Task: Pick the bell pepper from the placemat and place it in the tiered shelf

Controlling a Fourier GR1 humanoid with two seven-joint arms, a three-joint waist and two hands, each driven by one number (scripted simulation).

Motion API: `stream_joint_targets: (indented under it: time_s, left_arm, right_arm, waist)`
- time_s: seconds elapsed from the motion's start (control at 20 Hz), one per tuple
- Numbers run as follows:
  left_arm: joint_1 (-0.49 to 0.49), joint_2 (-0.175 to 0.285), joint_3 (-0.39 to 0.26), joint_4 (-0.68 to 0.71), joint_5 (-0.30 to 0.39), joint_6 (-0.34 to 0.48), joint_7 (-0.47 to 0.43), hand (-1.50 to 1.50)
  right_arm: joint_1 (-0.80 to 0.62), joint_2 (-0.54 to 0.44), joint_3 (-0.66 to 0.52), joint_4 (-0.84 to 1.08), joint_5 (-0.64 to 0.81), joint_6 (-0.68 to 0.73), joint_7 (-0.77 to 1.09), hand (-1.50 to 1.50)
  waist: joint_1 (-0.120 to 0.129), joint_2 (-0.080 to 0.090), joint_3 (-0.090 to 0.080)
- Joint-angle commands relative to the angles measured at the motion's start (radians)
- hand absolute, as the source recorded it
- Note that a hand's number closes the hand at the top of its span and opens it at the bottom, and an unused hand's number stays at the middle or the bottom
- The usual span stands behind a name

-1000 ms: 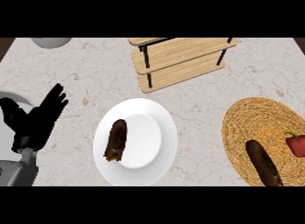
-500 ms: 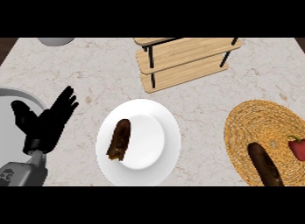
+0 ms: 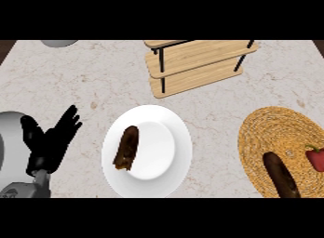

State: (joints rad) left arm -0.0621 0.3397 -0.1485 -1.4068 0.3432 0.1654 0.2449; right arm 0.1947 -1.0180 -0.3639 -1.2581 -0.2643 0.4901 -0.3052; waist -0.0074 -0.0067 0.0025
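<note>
- Head view: the task looks not yet begun. The glossy red bell pepper [image 3: 323, 159] lies on the round woven straw placemat [image 3: 283, 128] at right, beside a dark oblong item [image 3: 281, 175].
- The tiered shelf [image 3: 199, 65], pale wood on dark posts, stands at the top, well apart from the pepper.
- The left hand [image 3: 51, 143] rests at left, fingers spread, holding nothing. The right hand is out of view.
- A smooth white plate [image 3: 166, 139] sits on the marbled counter [image 3: 89, 79].

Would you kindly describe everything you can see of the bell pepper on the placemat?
The bell pepper is red and glossy, with a short greenish stem at its upper left in the view. It rests on the right part of the round woven placemat, close to the view's right edge. A dark elongated item lies to its left on the same mat, apart from it. Nothing else touches it.
</note>
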Motion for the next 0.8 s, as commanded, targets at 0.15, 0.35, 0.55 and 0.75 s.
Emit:
stream_joint_targets:
  time_s: [0.15, 0.35, 0.55, 0.75]
  left_arm:
    - [0.014, -0.022, 0.011, 0.078, -0.034, 0.003, -0.026, 0.00]
    - [0.033, 0.013, 0.037, 0.025, -0.018, -0.019, 0.033, 0.00]
    - [0.052, -0.037, 0.029, 0.028, -0.035, -0.010, -0.001, 0.00]
    - [0.032, -0.005, 0.070, 0.096, -0.026, -0.066, -0.017, 0.00]
  right_arm:
    - [-0.032, 0.037, 0.051, -0.238, 0.033, -0.122, 0.329, -1.50]
    - [-0.034, 0.054, 0.091, -0.285, 0.082, -0.113, 0.415, -1.50]
    - [0.004, 0.111, 0.114, -0.394, 0.163, -0.149, 0.452, -1.50]
    - [0.020, 0.163, 0.158, -0.414, 0.252, -0.184, 0.506, -1.50]
  waist:
    - [0.004, 0.007, -0.005]
    - [0.008, 0.005, -0.003]
    - [0.002, 0.004, -0.003]
    - [0.002, 0.006, -0.004]
